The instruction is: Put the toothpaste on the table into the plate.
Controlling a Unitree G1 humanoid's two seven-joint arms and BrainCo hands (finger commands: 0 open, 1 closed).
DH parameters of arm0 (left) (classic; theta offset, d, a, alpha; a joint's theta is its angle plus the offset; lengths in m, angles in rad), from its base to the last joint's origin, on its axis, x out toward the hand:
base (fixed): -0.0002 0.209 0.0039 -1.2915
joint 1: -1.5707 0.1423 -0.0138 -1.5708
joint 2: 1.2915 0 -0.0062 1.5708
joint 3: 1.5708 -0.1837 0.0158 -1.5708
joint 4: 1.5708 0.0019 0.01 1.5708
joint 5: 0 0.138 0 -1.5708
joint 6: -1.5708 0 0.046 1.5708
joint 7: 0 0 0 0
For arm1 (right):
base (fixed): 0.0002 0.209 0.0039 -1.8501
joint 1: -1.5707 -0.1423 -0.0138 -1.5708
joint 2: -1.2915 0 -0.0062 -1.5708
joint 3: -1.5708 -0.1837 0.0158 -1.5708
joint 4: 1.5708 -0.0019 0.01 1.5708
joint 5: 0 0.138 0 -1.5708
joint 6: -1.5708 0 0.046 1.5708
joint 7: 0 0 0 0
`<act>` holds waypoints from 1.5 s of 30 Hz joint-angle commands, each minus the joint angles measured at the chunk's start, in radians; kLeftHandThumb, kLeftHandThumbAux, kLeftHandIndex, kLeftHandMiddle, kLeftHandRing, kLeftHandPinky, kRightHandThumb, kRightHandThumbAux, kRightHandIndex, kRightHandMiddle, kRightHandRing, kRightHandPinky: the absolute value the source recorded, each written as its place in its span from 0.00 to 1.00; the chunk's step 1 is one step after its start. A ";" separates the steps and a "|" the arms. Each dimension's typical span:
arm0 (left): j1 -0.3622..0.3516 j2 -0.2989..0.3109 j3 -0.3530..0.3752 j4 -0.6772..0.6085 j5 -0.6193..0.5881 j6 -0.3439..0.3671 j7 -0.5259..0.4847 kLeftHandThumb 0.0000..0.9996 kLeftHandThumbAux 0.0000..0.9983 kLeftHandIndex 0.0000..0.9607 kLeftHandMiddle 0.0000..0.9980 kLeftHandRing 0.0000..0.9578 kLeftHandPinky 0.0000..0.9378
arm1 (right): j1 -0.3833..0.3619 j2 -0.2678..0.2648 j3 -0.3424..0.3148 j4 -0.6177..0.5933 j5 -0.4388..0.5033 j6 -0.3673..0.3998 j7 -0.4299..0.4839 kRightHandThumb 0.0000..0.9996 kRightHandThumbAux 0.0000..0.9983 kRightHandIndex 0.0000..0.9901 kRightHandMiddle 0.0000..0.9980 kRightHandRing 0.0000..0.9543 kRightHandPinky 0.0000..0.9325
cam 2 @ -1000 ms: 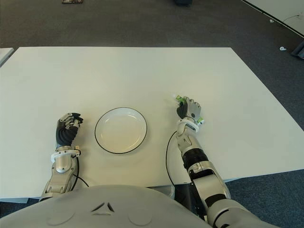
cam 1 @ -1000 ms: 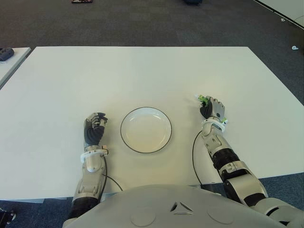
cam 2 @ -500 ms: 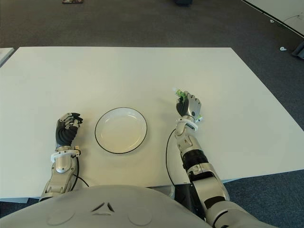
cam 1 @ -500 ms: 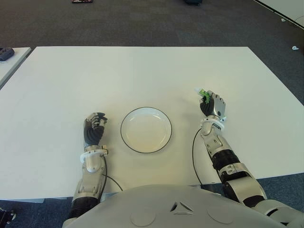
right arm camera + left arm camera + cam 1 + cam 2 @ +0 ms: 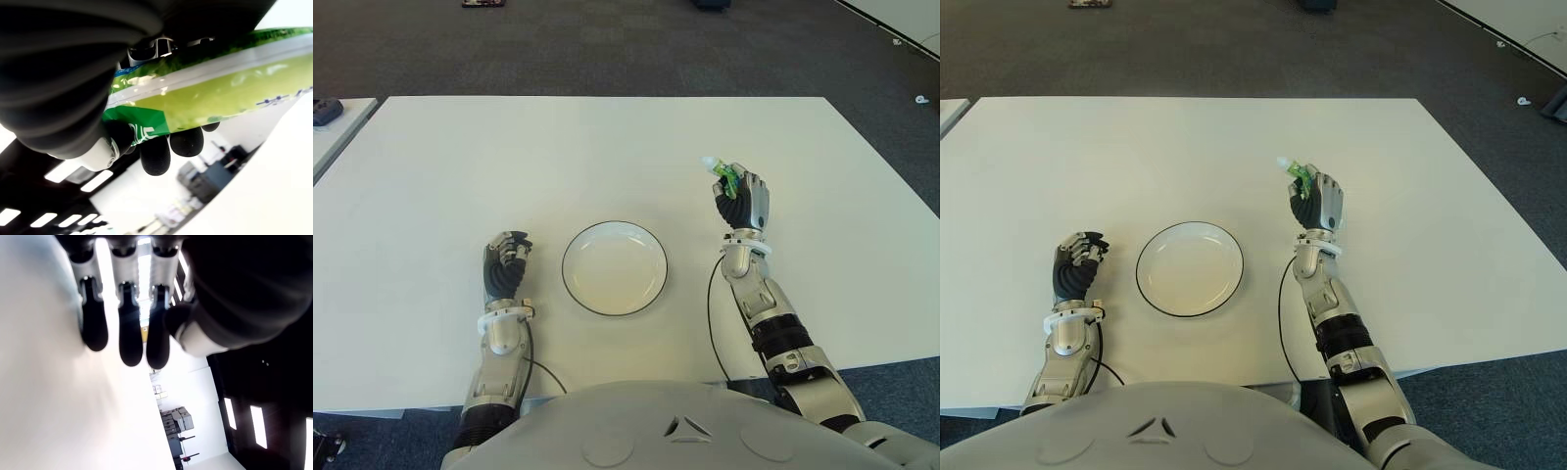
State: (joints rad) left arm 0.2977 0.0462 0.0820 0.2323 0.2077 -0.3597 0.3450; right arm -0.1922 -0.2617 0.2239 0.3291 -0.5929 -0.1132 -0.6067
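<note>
Across the broad white table (image 5: 607, 147), largest thing in view, nothing moves but my right arm. At its middle, close in front of me, sits the white plate (image 5: 614, 267) with its thin dark rim, bare inside. My left hand (image 5: 507, 270) shows just to the plate's left, fingers (image 5: 124, 328) curled in and holding nothing. My right hand (image 5: 739, 201) has climbed in the last second, from low beside the plate's right edge to a raised position farther from me, fingers clenched around the toothpaste (image 5: 723, 174), whose white cap pokes out above my knuckles. That lift tells me the tube is off the table and the pick is done; what I judge remains is the carry leftward over the plate and the release. Up close, the right wrist view shows a green and yellow-green tube (image 5: 205, 93) with white lettering; only fragments such as "UE" can be made out, so no brand is readable.
</note>
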 commanded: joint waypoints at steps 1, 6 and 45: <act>0.011 -0.005 0.003 0.039 -0.008 0.016 -0.009 0.70 0.72 0.44 0.51 0.53 0.52 | 0.010 -0.012 0.018 -0.030 0.005 -0.088 0.039 0.70 0.73 0.44 0.83 0.88 0.92; 0.010 -0.009 0.002 0.040 -0.007 0.011 -0.010 0.70 0.72 0.44 0.51 0.53 0.52 | 0.000 -0.018 0.039 -0.069 0.014 -0.212 0.078 0.70 0.73 0.44 0.83 0.88 0.90; 0.030 0.001 -0.018 -0.019 0.063 0.115 0.018 0.70 0.72 0.44 0.52 0.53 0.50 | -0.049 -0.012 0.281 -0.107 0.061 -0.597 0.645 0.71 0.72 0.44 0.81 0.87 0.92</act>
State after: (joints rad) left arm 0.3060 0.0481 0.0624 0.1971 0.2741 -0.2808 0.3729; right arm -0.2253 -0.2748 0.4943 0.1864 -0.5228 -0.6989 0.0203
